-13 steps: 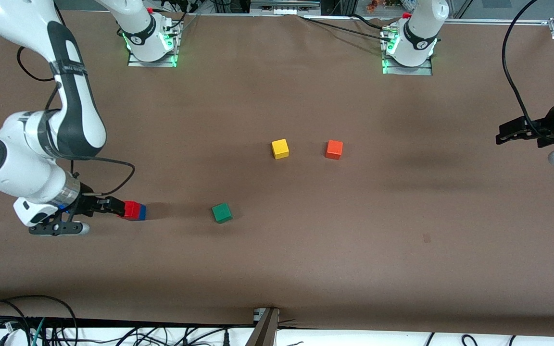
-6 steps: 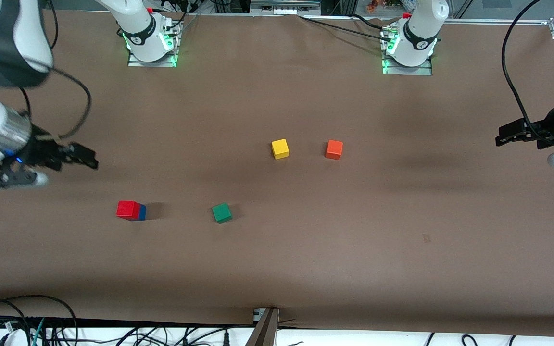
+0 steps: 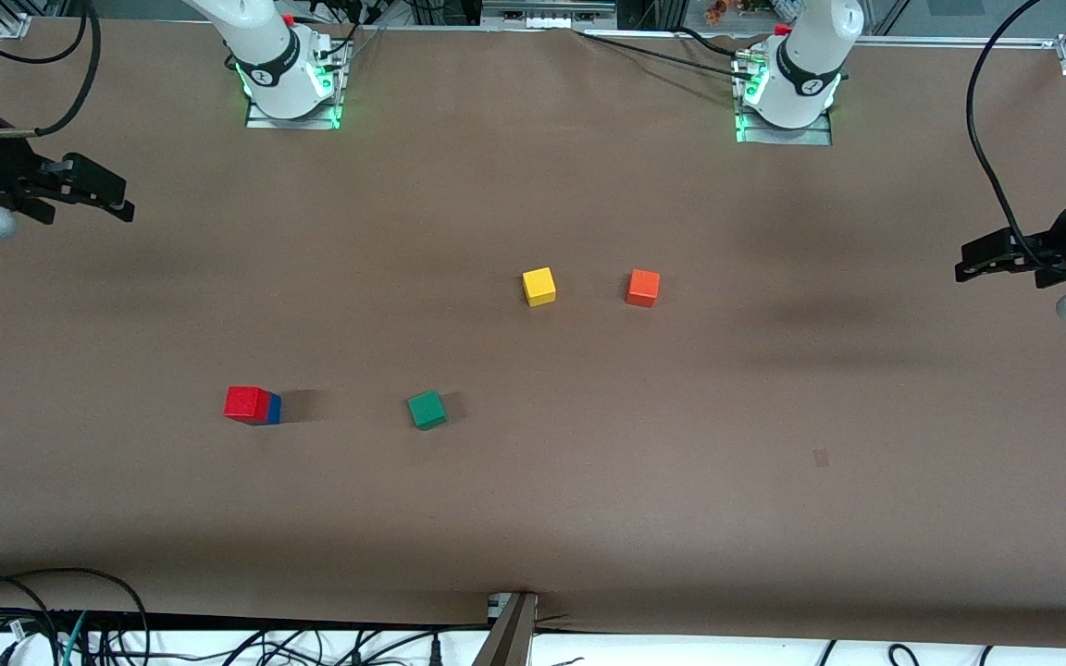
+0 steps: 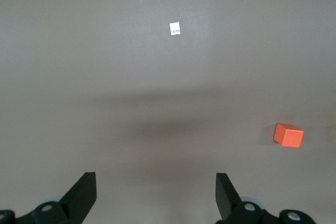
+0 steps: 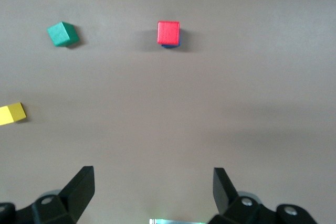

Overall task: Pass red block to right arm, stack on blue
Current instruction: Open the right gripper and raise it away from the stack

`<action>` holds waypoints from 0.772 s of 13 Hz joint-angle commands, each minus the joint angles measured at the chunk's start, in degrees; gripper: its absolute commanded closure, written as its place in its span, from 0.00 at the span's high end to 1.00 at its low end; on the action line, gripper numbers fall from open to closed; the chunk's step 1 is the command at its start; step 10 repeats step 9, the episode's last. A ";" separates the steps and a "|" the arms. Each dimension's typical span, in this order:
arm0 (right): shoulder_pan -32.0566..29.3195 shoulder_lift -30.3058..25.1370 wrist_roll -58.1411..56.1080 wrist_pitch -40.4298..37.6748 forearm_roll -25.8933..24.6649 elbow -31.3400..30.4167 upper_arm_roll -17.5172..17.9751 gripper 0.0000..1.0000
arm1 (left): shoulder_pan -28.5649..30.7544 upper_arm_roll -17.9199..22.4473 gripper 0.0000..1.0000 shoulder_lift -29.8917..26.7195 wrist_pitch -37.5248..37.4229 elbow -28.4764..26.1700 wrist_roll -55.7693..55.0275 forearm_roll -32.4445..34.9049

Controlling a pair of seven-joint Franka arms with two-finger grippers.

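Observation:
The red block [image 3: 245,403] sits on top of the blue block [image 3: 273,408] toward the right arm's end of the table; only a blue edge shows beneath it. Both also show in the right wrist view, the red block [image 5: 168,32] over a sliver of the blue block [image 5: 170,45]. My right gripper [image 3: 112,202] is open and empty, raised over the table's edge at the right arm's end, well apart from the stack. My left gripper [image 3: 966,262] is open and empty, raised at the left arm's end and waiting.
A green cube [image 3: 427,409] lies beside the stack, toward the table's middle. A yellow cube [image 3: 539,286] and an orange-red cube [image 3: 643,288] lie side by side near the middle, farther from the front camera. A small white tag [image 4: 175,28] lies on the table.
My right gripper has let go of the red block on the blue block and pulled up and away toward the table's edge. The left arm has not moved.

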 commanded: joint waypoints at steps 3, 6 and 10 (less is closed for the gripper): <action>0.27 -0.96 1.11 0.05 -2.70 -2.11 0.66 1.00 | -0.07 0.03 1.00 0.85 -0.47 1.73 -0.29 -0.87; 0.27 -0.35 1.11 0.23 -3.24 -1.32 0.66 1.00 | -0.07 0.03 1.00 0.85 -0.47 1.73 -0.29 -0.79; 0.27 -0.08 0.85 -0.03 -4.29 -1.14 0.75 1.00 | -0.07 0.03 1.00 0.85 -0.47 1.73 -0.29 -0.78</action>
